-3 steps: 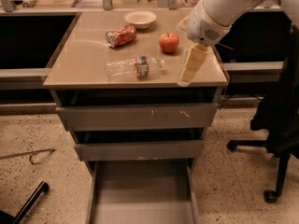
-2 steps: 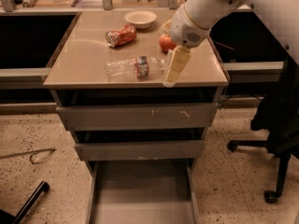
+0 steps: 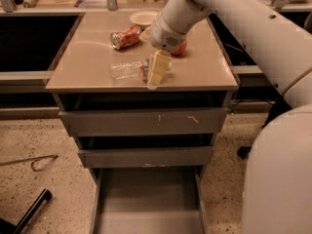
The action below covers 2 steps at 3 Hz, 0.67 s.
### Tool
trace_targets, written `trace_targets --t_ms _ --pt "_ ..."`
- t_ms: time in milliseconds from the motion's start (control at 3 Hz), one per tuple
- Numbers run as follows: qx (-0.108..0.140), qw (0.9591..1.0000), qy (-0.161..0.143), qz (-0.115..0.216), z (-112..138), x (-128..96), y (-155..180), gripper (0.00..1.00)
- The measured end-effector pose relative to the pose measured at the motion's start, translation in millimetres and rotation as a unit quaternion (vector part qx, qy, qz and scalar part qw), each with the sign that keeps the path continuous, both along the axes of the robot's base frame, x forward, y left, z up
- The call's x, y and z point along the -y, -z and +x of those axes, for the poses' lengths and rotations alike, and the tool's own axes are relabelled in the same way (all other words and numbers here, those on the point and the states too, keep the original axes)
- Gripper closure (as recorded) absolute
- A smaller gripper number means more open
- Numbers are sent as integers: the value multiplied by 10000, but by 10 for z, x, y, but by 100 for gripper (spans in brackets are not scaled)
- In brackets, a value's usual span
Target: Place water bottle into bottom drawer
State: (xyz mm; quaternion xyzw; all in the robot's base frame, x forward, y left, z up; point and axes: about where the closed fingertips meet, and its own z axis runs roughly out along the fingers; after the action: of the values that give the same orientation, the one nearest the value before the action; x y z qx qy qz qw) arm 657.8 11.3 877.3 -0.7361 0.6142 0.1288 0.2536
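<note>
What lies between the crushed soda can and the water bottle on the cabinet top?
Only bare cabinet top separates the soda can from the water bottle, per the camera view. The end effector is at the bottle's label end.

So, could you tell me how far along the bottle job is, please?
Done: the bottom drawer stands pulled open. In hand: the gripper is right at the water bottle, which lies on the cabinet top. Left: grasping it, lifting it and placing it in that drawer.
</note>
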Motion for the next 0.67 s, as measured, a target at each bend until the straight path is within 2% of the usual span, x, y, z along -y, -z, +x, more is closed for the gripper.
trace_targets --t_ms 333,667 --pt "-20 9999 -132 -74 243 -200 104 0" --pt "-166 9996 -162 -143 349 -270 250 0"
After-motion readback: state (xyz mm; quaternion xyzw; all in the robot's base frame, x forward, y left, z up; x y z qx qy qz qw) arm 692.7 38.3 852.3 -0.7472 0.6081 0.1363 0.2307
